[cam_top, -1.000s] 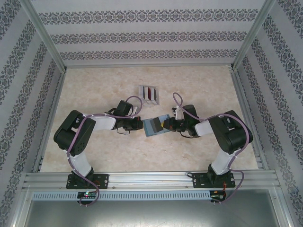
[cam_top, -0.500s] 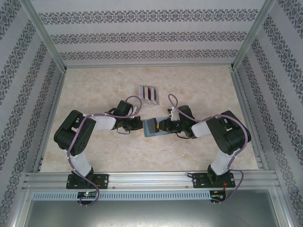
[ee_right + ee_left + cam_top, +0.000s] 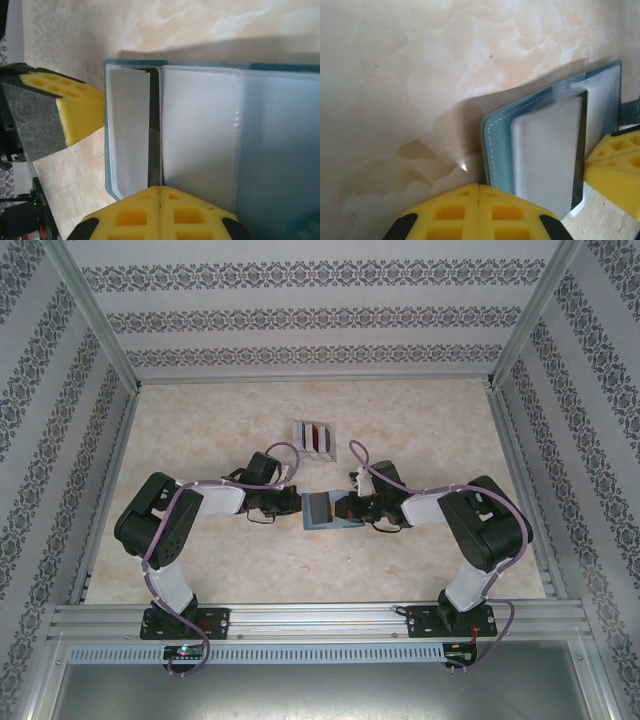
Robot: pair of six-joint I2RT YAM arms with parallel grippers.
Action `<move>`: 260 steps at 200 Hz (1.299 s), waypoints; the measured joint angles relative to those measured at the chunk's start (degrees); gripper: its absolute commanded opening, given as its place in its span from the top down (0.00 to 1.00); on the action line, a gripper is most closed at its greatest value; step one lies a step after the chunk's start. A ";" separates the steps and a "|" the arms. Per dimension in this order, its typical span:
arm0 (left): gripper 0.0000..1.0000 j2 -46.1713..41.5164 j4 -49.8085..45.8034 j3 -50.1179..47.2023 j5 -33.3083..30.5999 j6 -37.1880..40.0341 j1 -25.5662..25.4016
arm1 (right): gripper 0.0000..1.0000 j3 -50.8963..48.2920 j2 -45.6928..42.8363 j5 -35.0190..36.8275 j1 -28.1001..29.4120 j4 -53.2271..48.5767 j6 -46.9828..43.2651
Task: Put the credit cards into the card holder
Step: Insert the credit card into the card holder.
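Clamping card holder (image 3: 322,510), left tool (image 3: 298,504), right tool (image 3: 345,508), marbled beige table (image 3: 200,430), patterned walls (image 3: 320,320)

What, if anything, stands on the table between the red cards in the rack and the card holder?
Nothing visible. Bare table separates the credit cards, upright in their rack, from the card holder. The left claw and right claw flank the holder's sides, not its rack side.

R gripper (image 3: 347,508) sits further left than 1 s ago, now over the right part of the card holder (image 3: 320,510). R forearm & cable loop (image 3: 353,450) are further left too. Holder lies squarer, looks shorter, pale flap now covered.
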 measured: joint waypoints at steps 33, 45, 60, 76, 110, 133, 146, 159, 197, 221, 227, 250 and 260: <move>1.00 0.15 0.00 0.11 0.37 -0.24 0.11 | 0.99 1.49 0.55 -0.02 1.16 -2.16 0.20; 1.00 0.17 -0.02 0.15 0.35 -0.24 0.11 | 0.99 1.90 0.70 -0.07 1.18 -2.89 0.22; 1.00 0.17 -0.02 0.15 0.35 -0.24 0.11 | 0.99 2.78 1.09 -0.35 1.18 -4.26 0.28; 1.00 0.17 -0.02 0.15 0.35 -0.24 0.11 | 0.98 3.54 1.22 -0.39 1.20 -5.75 0.31; 1.00 0.17 -0.02 0.15 0.33 -0.42 0.11 | 0.98 5.09 1.40 -0.50 1.20 -8.72 0.17; 1.00 0.17 -0.02 0.15 0.33 -0.66 0.11 | 0.99 6.14 2.25 -0.74 1.31 -10.23 0.17; 1.00 0.17 -0.02 0.15 0.33 -0.72 0.11 | 1.00 6.95 2.86 -0.98 1.46 -11.02 0.22; 1.00 0.20 -0.02 0.15 0.33 -1.14 0.11 | 1.00 7.65 3.32 -1.33 1.46 -11.80 0.39; 1.00 0.20 -0.02 0.15 0.33 -1.73 0.11 | 0.94 9.03 3.58 -1.14 1.57 -14.32 0.35; 1.00 0.20 -0.02 0.15 0.35 -1.75 0.13 | 0.85 9.35 2.78 0.13 1.73 -16.44 -0.44; 1.00 0.20 -0.02 0.15 0.35 -1.73 0.13 | 0.83 9.35 2.19 0.66 1.97 -17.07 -0.79; 1.00 0.20 0.00 0.15 0.35 -1.75 0.11 | 0.77 9.35 -1.49 2.71 2.84 -19.78 -2.78; 1.00 0.20 0.00 0.15 0.37 -1.75 0.11 | 0.76 9.35 -3.54 3.67 3.06 -21.22 -3.34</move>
